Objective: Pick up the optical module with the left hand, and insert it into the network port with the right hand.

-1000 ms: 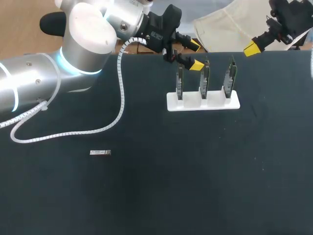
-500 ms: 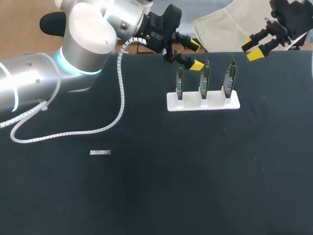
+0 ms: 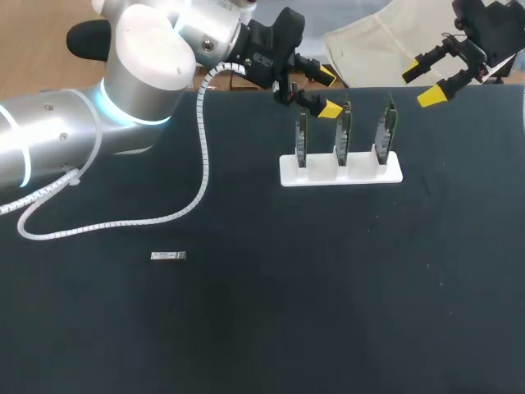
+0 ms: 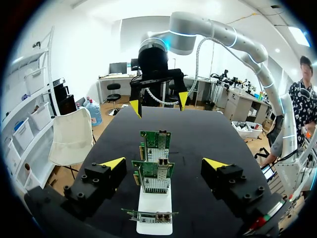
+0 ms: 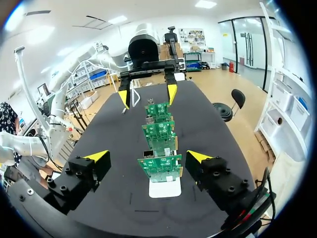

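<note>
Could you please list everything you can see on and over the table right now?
optical module: one, small, silver, lying flat on the table's left part, apart from everything else.
network cards: three, green, upright in a row in the stand.
stand: one, white, on the far middle of the table.
table: one, black top.
cable: one, white spiral, hanging from the left arm and looping over the table's left side.
left gripper: one, black with yellow tips, open and empty, at the far edge by the row's left end.
right gripper: one, black with yellow tips, open and empty, at the far edge past the row's right end.
</note>
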`<control>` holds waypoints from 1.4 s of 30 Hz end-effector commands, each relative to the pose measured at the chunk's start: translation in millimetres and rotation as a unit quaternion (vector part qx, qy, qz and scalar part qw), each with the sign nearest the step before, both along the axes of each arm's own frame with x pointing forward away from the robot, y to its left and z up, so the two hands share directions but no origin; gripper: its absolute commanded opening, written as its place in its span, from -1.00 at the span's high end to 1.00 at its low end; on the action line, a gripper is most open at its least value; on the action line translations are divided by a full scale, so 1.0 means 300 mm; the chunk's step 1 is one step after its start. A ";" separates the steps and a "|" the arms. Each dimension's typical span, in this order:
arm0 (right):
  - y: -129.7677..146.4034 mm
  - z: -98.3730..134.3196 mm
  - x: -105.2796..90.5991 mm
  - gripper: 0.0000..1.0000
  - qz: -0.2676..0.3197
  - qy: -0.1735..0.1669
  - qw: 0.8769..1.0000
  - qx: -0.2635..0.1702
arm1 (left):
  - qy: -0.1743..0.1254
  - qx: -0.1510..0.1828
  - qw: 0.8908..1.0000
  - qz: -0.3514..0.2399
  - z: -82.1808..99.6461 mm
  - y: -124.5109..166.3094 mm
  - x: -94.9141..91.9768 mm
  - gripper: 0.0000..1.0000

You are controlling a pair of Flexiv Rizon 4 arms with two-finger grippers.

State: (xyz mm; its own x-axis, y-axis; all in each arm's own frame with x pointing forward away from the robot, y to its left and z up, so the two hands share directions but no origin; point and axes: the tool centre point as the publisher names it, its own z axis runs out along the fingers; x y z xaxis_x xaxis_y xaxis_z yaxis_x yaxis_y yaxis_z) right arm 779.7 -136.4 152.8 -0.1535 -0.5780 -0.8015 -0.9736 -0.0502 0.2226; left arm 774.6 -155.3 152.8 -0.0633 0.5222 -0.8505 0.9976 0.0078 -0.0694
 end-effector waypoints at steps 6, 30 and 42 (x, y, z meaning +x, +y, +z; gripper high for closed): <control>0.001 -0.001 -0.012 -1.00 -0.003 -0.003 1.000 0.000 | -0.024 0.005 1.000 -0.008 0.033 -0.004 0.005 -1.00; 0.001 -0.001 -0.012 -1.00 -0.003 -0.003 1.000 0.000 | -0.228 0.120 0.966 0.038 0.361 0.433 -0.072 -1.00; 0.001 -0.001 -0.012 -1.00 -0.003 -0.003 1.000 0.000 | -0.196 0.222 0.953 0.063 0.338 0.763 -0.278 -1.00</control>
State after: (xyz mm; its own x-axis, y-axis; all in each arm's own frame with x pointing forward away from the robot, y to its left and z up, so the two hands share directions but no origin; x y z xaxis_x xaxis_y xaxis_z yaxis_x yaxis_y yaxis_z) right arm 779.7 -136.5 152.7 -0.1535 -0.5780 -0.8015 -0.9736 -0.0500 0.2226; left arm 737.0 39.9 230.6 0.1426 0.8315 -0.5369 0.9544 0.0283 0.2972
